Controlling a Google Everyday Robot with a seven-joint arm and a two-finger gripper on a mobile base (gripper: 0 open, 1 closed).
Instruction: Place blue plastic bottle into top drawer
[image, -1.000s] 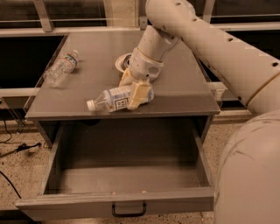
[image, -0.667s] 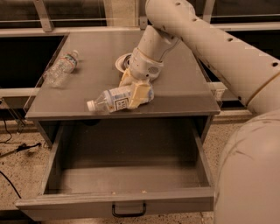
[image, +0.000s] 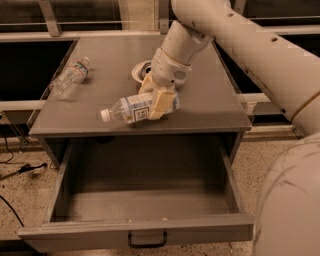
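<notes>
The blue plastic bottle (image: 131, 109) lies on its side near the front edge of the grey cabinet top, white cap pointing left. My gripper (image: 159, 101) is at the bottle's right end, its pale fingers closed around the bottle's body. The bottle looks level with the cabinet top; I cannot tell whether it rests on it or is lifted slightly. The top drawer (image: 140, 231) is pulled out wide below the cabinet top, its inside bare, with a small black handle at the centre of its front panel.
A smaller, thinner clear bottle (image: 69, 77) lies on the left of the cabinet top (image: 210, 105). A round white object (image: 140, 70) sits behind my gripper. My arm reaches in from the upper right. Cables lie on the speckled floor at left.
</notes>
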